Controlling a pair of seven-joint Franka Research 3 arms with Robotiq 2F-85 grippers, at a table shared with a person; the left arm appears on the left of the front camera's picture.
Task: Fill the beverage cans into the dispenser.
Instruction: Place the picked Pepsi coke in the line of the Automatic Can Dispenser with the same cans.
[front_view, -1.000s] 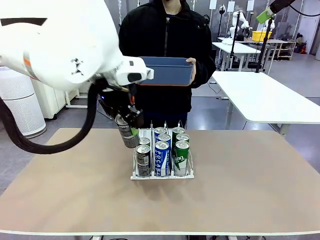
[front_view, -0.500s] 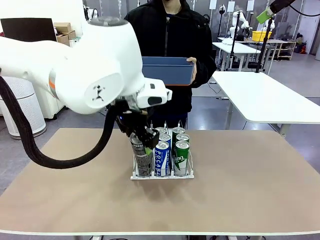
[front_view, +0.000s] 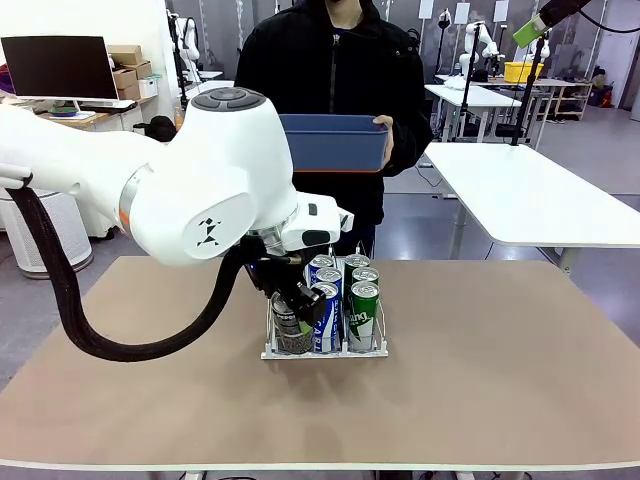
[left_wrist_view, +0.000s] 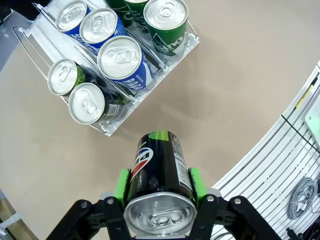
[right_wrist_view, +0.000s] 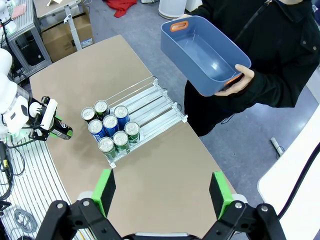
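Near the rack (left_wrist_view: 112, 131) front on the counter (front_view: 480, 340), our left claw (left_wrist_view: 159, 187) clamps a dark can (left_wrist_view: 159, 175), carrying it in; right claw (right_wrist_view: 160, 192) gapes. Next: upright it, slot into the dark-can lane.

We watch the left arm swing further toward the frame's centre and drop, its left gripper (front_view: 298, 318) carrying the dark can (left_wrist_view: 159, 172) from left of the dispenser (front_view: 272, 352) down across the rack's front-left lane, where it now hides the front dark can there.
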